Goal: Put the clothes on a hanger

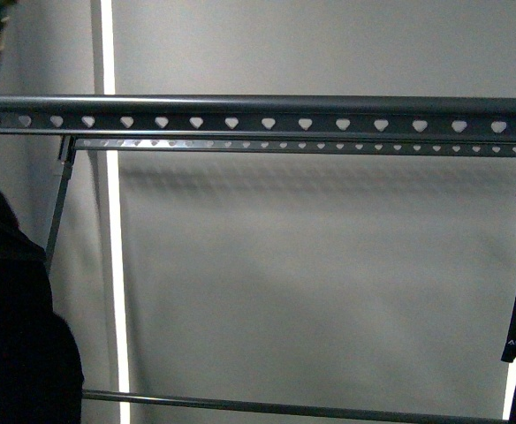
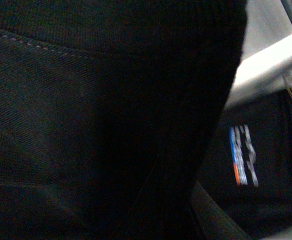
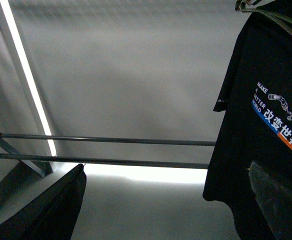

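A black T-shirt (image 1: 15, 336) looms below the hanger's (image 1: 267, 115) left end; left gripper fingers are hidden, so I cannot tell their grip; right gripper is open and empty.

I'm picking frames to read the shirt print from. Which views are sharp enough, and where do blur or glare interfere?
Right wrist view: the T-shirt has a sharp, readable print, though the light strip is blown out. Left wrist view: black fabric fills most of it, underexposed, and the print is blurred. Front view: the rail is sharp and casts a soft shadow on the backdrop.
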`<action>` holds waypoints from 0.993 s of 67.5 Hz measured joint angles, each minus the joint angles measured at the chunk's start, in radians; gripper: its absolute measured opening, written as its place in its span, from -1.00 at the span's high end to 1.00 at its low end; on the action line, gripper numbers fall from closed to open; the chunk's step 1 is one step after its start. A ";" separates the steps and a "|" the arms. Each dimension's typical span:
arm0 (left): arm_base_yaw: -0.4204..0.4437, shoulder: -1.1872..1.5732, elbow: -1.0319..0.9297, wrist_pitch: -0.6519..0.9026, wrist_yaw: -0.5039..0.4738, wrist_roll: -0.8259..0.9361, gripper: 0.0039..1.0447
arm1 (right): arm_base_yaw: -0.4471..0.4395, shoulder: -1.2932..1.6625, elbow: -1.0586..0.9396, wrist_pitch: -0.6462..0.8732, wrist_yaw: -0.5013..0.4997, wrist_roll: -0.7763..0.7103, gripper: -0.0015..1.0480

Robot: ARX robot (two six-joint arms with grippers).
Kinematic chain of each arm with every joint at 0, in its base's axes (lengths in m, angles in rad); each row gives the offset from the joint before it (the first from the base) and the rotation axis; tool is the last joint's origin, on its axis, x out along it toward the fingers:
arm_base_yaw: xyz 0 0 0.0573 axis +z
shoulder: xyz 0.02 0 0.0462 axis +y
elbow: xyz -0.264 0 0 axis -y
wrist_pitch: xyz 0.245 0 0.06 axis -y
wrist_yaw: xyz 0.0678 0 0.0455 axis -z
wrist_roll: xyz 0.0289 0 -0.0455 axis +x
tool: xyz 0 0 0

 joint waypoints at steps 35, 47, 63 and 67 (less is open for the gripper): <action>0.107 0.269 0.402 -0.307 0.216 1.579 0.92 | 0.000 0.000 0.000 0.000 0.000 0.000 -0.86; -0.017 0.338 0.534 -0.168 0.273 1.653 0.92 | 0.000 0.000 0.000 0.000 0.000 0.000 -0.86; -0.080 0.399 0.567 -0.060 0.234 1.676 0.92 | 0.000 0.000 0.000 0.000 0.000 0.000 -0.86; -0.080 0.401 0.567 -0.058 0.233 1.677 0.92 | 0.000 0.000 0.000 0.000 0.000 0.000 -0.86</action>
